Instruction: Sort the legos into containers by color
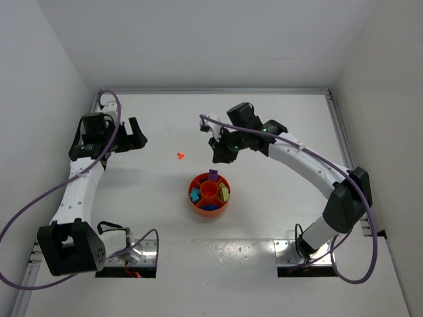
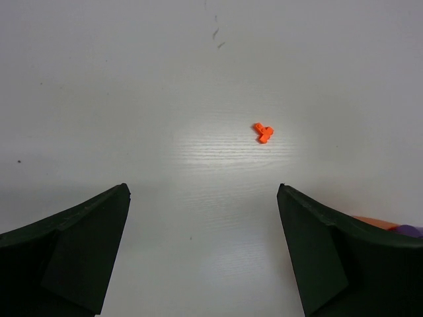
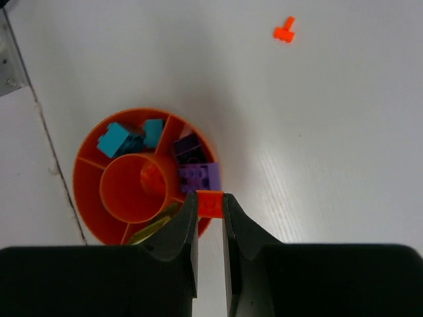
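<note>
Orange plastic sits at the centre of a white worktop [image 1: 277, 198]: we see a round orange plastic tray [image 1: 198, 211], a central cup ringed by wedge sections, set between the two arms. The right end effector [image 1: 220, 153] hangs just beyond the tray's far rim, its jaws drawn nearly together on a small orange plastic brick [image 3: 211, 201].

From the right wrist camera, we find that held brick poised over the tray's rim, next to the wedge holding the purple bricks [image 3: 198, 175]. Teal bricks [image 3: 122, 140] lie in the neighbouring wedge. A flat yellowish piece [image 3: 153, 228] lies in another section, partly hidden behind a finger. The central cup holds something orange that we cannot make out. In the overhead view, a darker blue brick [image 1: 210, 207] shows in the wedge nearest the arm bases.

On the other side, the left end effector [image 1: 135, 135] hovers over bare worktop, well apart from the tray, its jaws spread wide and gripping nothing. One loose orange brick [image 1: 180, 156] lies on the worktop between the two end effectors, outside the tray and beyond its far rim. In the left wrist view we see it ahead of the open fingers, slightly toward the right-hand one.
</note>
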Action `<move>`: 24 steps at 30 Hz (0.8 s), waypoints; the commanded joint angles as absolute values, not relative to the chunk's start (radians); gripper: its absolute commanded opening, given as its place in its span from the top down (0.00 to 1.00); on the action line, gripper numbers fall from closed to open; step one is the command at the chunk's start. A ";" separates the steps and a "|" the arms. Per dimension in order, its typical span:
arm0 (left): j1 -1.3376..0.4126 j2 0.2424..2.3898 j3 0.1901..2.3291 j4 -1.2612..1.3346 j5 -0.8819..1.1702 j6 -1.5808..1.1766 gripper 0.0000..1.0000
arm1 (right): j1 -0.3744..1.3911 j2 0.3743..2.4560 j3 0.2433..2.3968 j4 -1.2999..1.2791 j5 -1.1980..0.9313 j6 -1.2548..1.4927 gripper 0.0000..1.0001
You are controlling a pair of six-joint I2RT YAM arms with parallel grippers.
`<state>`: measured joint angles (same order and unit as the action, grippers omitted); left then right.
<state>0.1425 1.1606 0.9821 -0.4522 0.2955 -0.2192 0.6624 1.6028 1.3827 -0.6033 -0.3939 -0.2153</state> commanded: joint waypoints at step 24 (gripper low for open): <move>0.126 1.163 0.988 -0.420 0.367 -0.152 0.00 | 0.793 1.615 1.345 -0.752 -0.597 -0.353 1.00</move>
